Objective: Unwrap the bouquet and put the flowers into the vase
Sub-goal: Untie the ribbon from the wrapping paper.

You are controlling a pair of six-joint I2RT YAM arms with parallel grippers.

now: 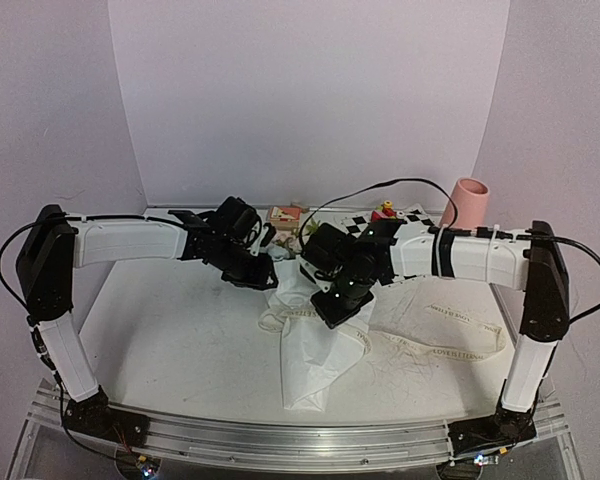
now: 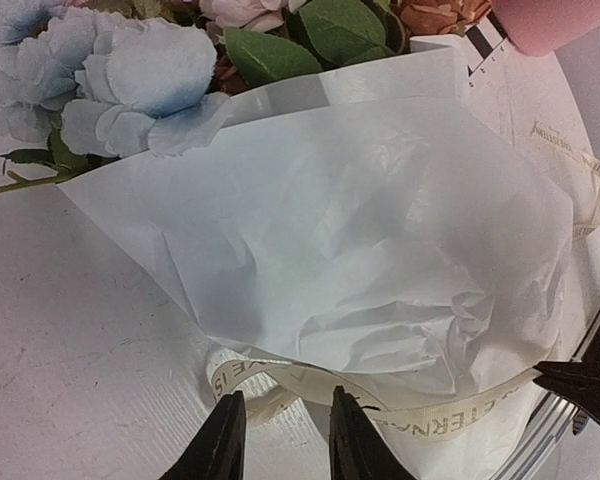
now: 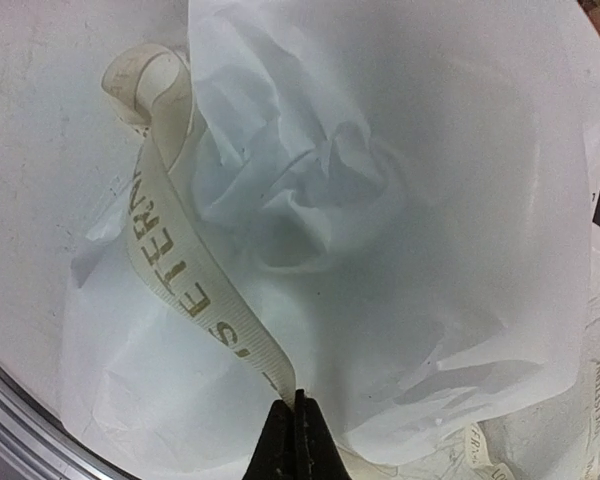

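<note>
The bouquet lies in the middle of the table, its creased white paper [image 1: 305, 350] [image 2: 380, 220] [image 3: 410, 200] spread toward the near edge. The flowers [image 2: 140, 80] and green leaves stick out of the paper's far end. A cream printed ribbon [image 3: 180, 260] [image 2: 450, 415] loops around the paper. My right gripper [image 3: 296, 395] [image 1: 330, 310] is shut on this ribbon, which curves slack from its tips. My left gripper [image 2: 285, 400] [image 1: 265, 275] stands open just short of the ribbon loop, holding nothing. The pink vase [image 1: 467, 203] [image 2: 560, 25] stands upright at the back right.
More ribbon [image 1: 450, 345] trails loose across the table to the right of the paper. Small colourful toy blocks [image 1: 385, 212] and a checkered board [image 1: 365, 228] sit at the back near the vase. The table's metal front edge [image 1: 280, 440] runs along the bottom.
</note>
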